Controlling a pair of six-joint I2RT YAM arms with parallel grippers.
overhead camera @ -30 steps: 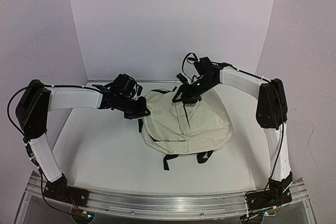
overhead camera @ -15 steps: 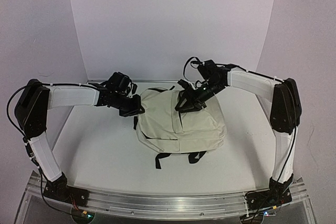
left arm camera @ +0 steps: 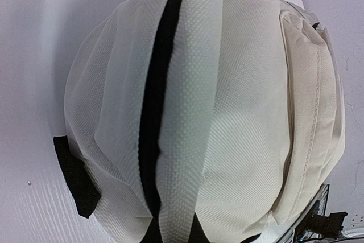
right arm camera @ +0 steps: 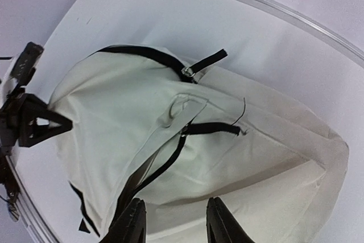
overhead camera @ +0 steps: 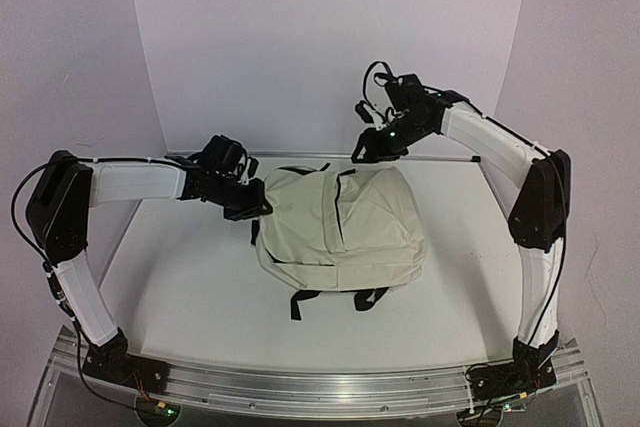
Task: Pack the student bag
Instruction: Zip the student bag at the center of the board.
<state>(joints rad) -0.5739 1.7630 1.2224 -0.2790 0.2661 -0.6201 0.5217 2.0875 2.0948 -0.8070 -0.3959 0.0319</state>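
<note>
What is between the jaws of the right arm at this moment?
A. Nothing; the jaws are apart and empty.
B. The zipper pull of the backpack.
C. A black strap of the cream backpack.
A: in the right wrist view the right gripper has its jaws apart with a bare gap between them, and the student bag lies below them.

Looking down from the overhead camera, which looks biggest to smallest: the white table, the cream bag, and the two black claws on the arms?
1. table
2. student bag
3. left end effector and right end effector: these look about alike, and the right one seems raised nearer the camera, so I won't rank them.
</note>
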